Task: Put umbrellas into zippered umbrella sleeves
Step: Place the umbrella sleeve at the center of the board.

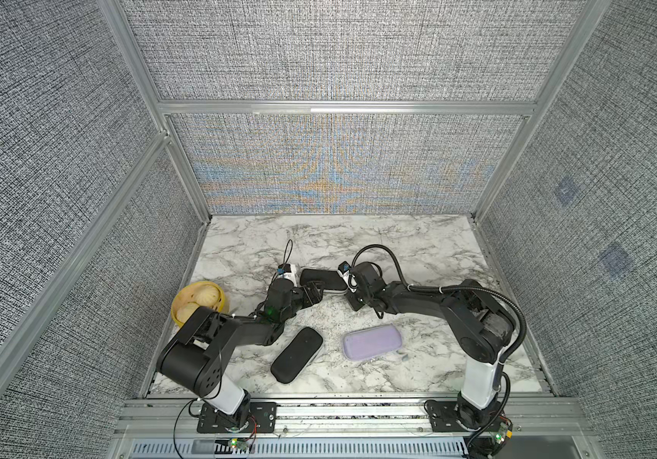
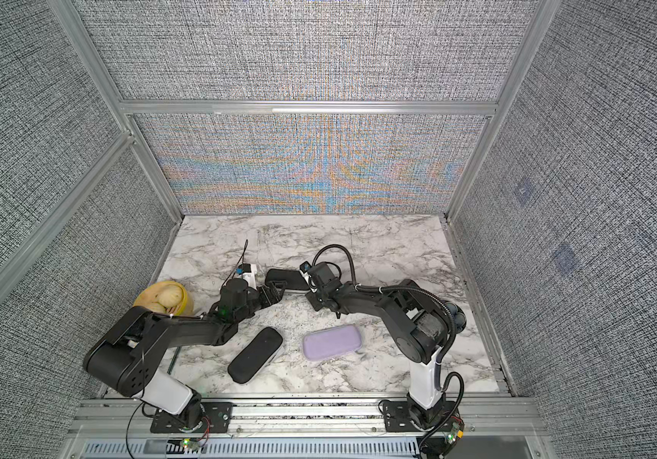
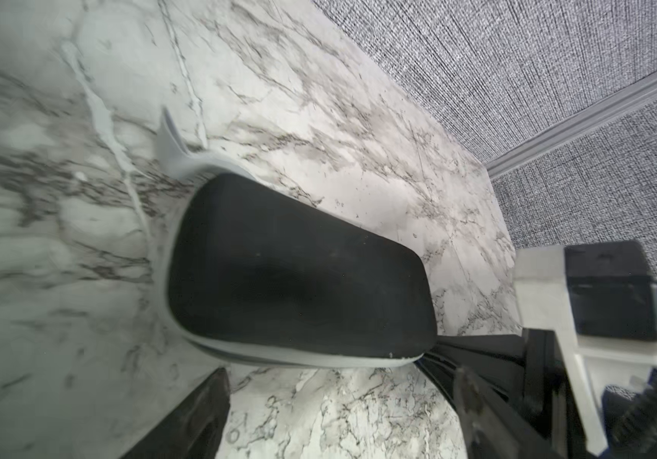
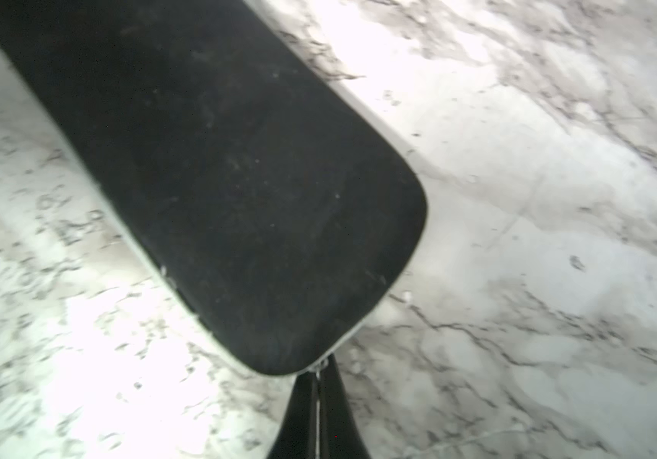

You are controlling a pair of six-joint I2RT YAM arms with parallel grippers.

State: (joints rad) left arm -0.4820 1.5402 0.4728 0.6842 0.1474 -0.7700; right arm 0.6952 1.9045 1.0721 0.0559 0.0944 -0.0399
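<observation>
The far black zippered umbrella sleeve point(image 1: 321, 278) lies closed on the marble tabletop point(image 1: 418, 238), between the two arms. The left gripper point(image 1: 313, 291) has its fingers point(image 3: 199, 417) apart beside one end. The right gripper point(image 4: 317, 371) has its fingers point(image 4: 299, 421) pressed together at the zip edge of the other end. Only the top views show the lavender sleeve point(image 1: 372, 341) and the second black sleeve point(image 1: 296, 359), both nearer the front.

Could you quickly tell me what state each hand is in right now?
Left hand: open, holding nothing, beside the far black sleeve.
Right hand: closed, pinching that sleeve's zip end.

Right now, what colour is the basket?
The basket is yellow, clearest in a top view.
</observation>
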